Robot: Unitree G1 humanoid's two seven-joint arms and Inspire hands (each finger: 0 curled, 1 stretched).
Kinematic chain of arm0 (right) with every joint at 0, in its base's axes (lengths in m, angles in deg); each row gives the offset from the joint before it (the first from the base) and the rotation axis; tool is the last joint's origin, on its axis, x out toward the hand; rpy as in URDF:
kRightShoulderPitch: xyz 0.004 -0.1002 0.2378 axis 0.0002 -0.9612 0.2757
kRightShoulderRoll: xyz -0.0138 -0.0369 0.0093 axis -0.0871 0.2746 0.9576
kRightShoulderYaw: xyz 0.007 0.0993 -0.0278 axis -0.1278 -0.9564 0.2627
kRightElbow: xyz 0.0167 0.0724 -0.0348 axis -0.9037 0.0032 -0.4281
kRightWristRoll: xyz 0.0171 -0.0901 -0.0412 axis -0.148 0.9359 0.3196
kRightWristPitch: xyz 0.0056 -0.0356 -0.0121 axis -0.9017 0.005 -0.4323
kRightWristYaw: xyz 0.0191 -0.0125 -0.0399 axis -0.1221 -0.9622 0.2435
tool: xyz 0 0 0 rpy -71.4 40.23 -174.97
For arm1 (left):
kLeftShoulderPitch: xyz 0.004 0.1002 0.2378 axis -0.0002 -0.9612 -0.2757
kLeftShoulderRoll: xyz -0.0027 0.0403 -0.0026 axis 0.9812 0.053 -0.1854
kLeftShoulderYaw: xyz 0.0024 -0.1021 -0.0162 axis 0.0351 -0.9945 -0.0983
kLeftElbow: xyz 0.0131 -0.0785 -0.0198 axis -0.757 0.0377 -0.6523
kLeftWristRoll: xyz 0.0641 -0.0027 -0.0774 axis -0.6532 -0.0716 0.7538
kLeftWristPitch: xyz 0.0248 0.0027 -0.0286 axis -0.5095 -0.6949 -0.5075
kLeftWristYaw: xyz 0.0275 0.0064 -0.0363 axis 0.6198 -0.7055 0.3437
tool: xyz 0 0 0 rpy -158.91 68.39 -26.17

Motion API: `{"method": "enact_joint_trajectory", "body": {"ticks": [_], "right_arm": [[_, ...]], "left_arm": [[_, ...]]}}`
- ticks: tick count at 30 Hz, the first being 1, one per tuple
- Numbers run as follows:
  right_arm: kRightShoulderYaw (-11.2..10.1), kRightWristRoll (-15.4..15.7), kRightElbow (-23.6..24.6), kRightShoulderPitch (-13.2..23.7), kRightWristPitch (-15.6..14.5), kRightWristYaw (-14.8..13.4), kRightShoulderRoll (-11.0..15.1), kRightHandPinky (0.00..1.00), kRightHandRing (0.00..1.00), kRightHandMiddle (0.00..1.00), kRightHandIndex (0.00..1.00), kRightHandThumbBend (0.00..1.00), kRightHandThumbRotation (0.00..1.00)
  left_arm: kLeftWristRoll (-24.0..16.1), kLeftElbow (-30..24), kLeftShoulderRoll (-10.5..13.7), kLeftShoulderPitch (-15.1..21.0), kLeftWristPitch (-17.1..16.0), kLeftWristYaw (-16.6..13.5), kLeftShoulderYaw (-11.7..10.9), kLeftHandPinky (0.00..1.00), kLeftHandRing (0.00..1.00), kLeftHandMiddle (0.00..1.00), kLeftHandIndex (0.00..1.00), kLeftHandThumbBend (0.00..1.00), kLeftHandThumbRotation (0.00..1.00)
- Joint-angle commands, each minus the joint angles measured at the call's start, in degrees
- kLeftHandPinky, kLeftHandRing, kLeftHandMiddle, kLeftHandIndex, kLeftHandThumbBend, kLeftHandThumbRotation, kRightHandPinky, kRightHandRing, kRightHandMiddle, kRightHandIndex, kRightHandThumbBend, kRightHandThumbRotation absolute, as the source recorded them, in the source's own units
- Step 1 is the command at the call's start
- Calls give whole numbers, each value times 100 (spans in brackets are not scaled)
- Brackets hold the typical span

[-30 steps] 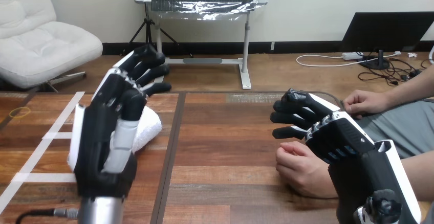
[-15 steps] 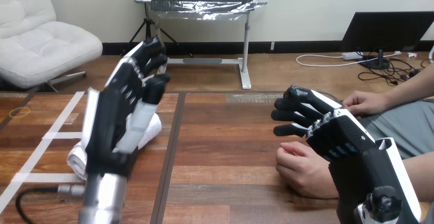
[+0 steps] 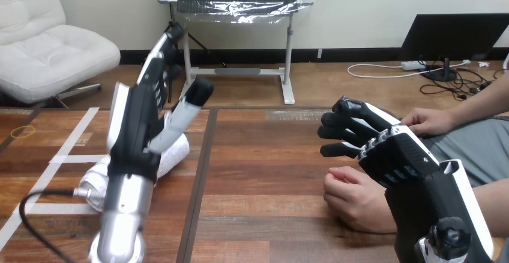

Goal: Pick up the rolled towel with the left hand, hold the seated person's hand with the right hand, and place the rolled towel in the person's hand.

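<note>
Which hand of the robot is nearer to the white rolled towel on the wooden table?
Left. The left hand stands raised close by the white rolled towel, fingers straight. The right hand is far across the wooden table, above the person's hand.

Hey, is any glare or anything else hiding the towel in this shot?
Head view: light falls evenly and there is no glare on the towel. Head view: the left hand and its forearm cover the towel's middle, and both ends show. Head view: a pale sheen lies at the table far edge.
</note>
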Motion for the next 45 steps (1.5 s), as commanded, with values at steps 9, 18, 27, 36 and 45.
{"method": "enact_joint_trajectory", "body": {"ticks": [9, 18, 27, 36, 45], "right_arm": [[-78, -4, 78, 356, -11, -47, -21, 67, 76, 79, 81, 97, 100], [-98, -20, 66, 374, 3, -40, -9, 67, 76, 79, 81, 97, 100], [-116, -59, 60, 382, -14, -27, 10, 67, 76, 79, 81, 98, 100], [-133, -55, 79, 379, -38, -31, 19, 68, 77, 79, 81, 98, 100], [-135, -97, 83, 374, -40, -19, 24, 68, 77, 78, 80, 98, 100]], "left_arm": [[-407, 1389, 377, 1424, 292, -429, 15, 100, 100, 100, 100, 86, 73], [-558, 2474, 528, 2108, 316, -606, 87, 98, 100, 100, 100, 82, 67], [-706, 3624, 651, 2800, 311, -808, 181, 98, 100, 100, 100, 83, 57], [-931, 4615, 738, 3401, 530, -981, 312, 93, 100, 100, 100, 86, 48], [-1408, 5335, 833, 3835, 916, -1329, 673, 86, 99, 100, 100, 88, 46]]}}
